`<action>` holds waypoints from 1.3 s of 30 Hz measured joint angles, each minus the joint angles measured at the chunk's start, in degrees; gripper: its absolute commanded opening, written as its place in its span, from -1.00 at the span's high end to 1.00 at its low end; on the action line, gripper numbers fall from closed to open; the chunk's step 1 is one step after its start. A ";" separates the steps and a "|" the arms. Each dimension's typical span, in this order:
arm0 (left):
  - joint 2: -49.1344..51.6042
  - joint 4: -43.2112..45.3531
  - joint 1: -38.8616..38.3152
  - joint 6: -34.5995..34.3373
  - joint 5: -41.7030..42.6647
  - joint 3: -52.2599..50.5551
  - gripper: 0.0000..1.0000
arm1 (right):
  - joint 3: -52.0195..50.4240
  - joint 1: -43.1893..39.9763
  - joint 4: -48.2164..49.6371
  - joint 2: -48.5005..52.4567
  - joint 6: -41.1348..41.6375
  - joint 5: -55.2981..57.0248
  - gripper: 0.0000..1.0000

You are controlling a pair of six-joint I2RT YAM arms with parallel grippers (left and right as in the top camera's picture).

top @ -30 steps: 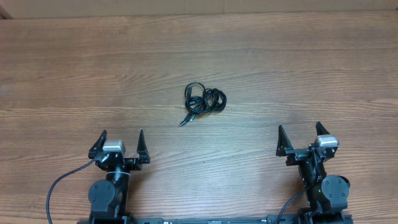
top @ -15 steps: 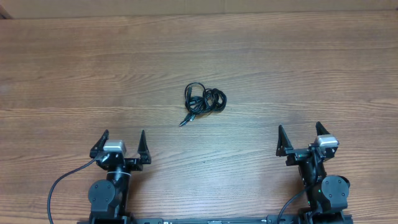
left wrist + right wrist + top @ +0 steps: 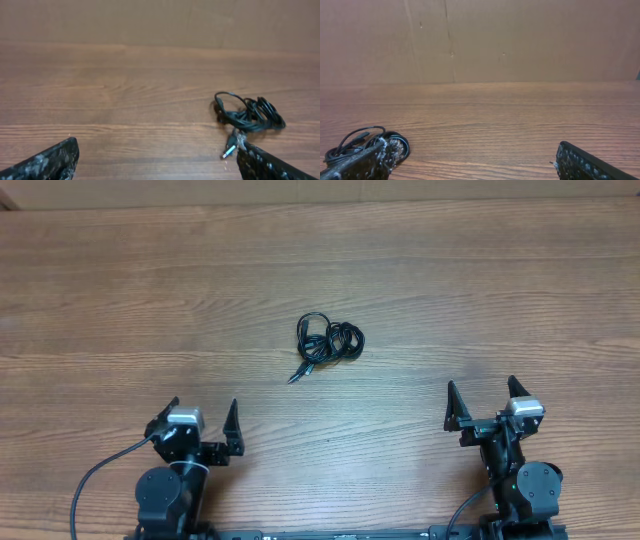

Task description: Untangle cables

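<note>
The cables (image 3: 328, 344) lie in one small black tangled bunch near the middle of the wooden table, with a plug end pointing to the front left. The bunch also shows in the left wrist view (image 3: 250, 116), with a silver-tipped plug at its near side, and at the lower left of the right wrist view (image 3: 365, 142). My left gripper (image 3: 200, 418) is open and empty at the front left, well short of the bunch. My right gripper (image 3: 482, 402) is open and empty at the front right.
The wooden table (image 3: 480, 290) runs to a brown cardboard wall (image 3: 520, 40) at the back. Thick black arm wires (image 3: 95, 480) trail by the arm bases at the front edge.
My left gripper has shifted slightly toward the front and turned a little. The right gripper and the cables have not moved.
</note>
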 measured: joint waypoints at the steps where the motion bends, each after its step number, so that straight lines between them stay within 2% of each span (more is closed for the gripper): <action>1: 0.00 -0.72 0.00 -0.02 0.04 0.85 -1.00 | 0.00 0.00 0.02 0.00 -0.02 -0.02 -1.00; 9: 3.32 -1.66 0.00 0.00 1.40 7.96 -0.99 | 0.00 0.00 0.00 0.00 -0.02 0.00 -1.00; 18: 20.22 -7.30 0.00 0.00 3.67 19.76 -1.00 | 0.00 0.00 0.02 0.00 -0.02 0.00 -1.00; 23: 31.21 -13.60 0.00 -0.02 5.86 30.25 -0.99 | 0.00 0.00 0.00 0.00 -0.02 0.00 -1.00; 31: 50.36 -30.05 0.00 0.02 9.55 49.40 -0.99 | 0.00 0.00 0.02 0.00 0.00 -0.02 -1.00; 39: 67.52 -42.32 -0.13 1.14 14.27 67.21 -0.99 | 0.00 0.00 0.02 0.00 -0.04 0.00 -1.00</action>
